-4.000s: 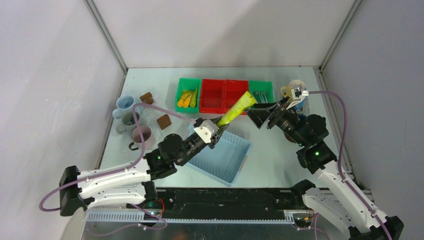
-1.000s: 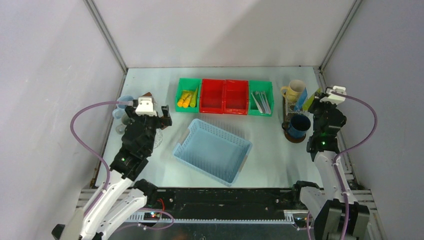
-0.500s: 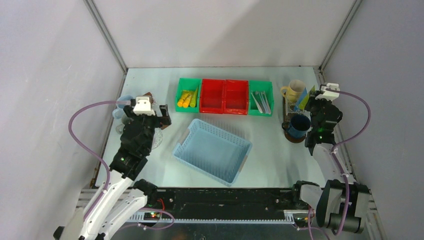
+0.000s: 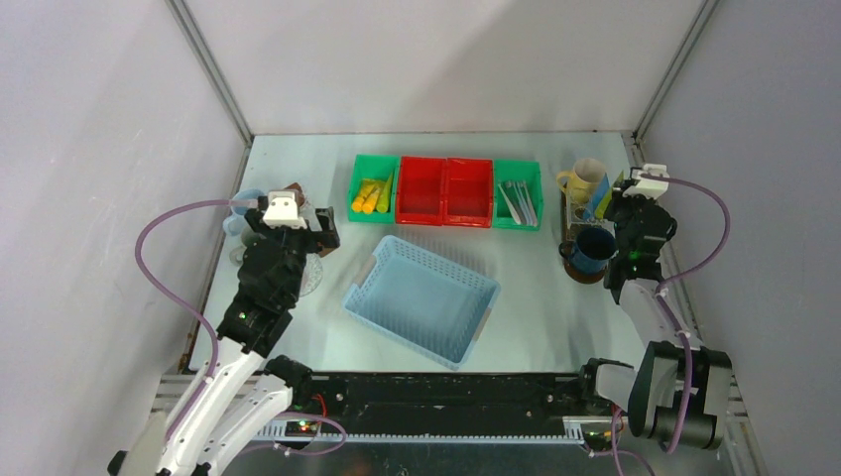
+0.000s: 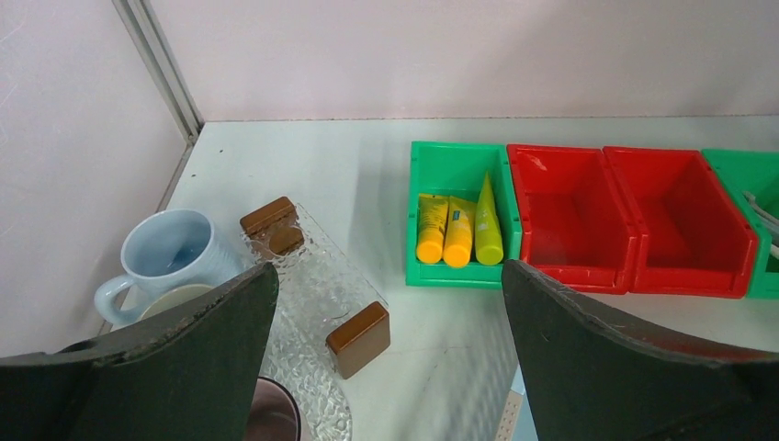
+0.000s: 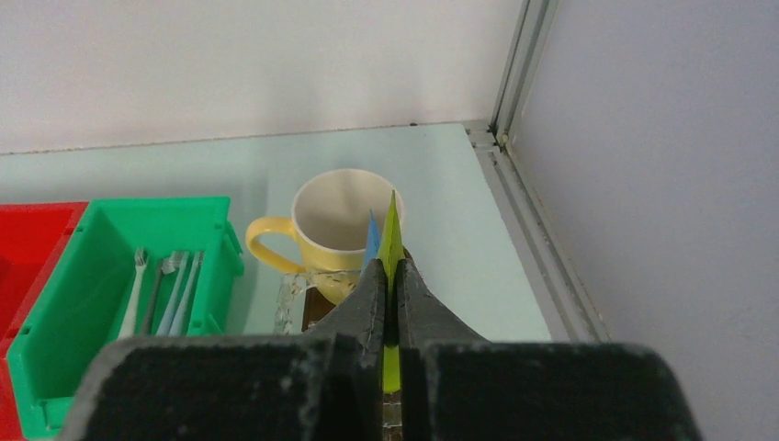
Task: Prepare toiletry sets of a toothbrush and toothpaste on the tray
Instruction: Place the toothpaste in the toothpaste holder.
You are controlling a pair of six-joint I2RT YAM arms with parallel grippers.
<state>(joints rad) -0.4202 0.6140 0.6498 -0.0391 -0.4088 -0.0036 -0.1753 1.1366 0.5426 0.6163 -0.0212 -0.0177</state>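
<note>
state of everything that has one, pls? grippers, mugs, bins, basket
left gripper: open, empty
right gripper: shut on green tube
yellow mug: upright, looks empty
pale blue mug: upright, empty
red bins: both empty
left green bin: three tubes lying inside
right green bin: toothbrushes lying inside
blue basket: empty

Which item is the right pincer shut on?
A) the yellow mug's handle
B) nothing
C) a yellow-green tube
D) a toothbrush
C: in the right wrist view the right pincer is closed on the flat end of a yellow-green tube, with the yellow mug beyond it.
</note>
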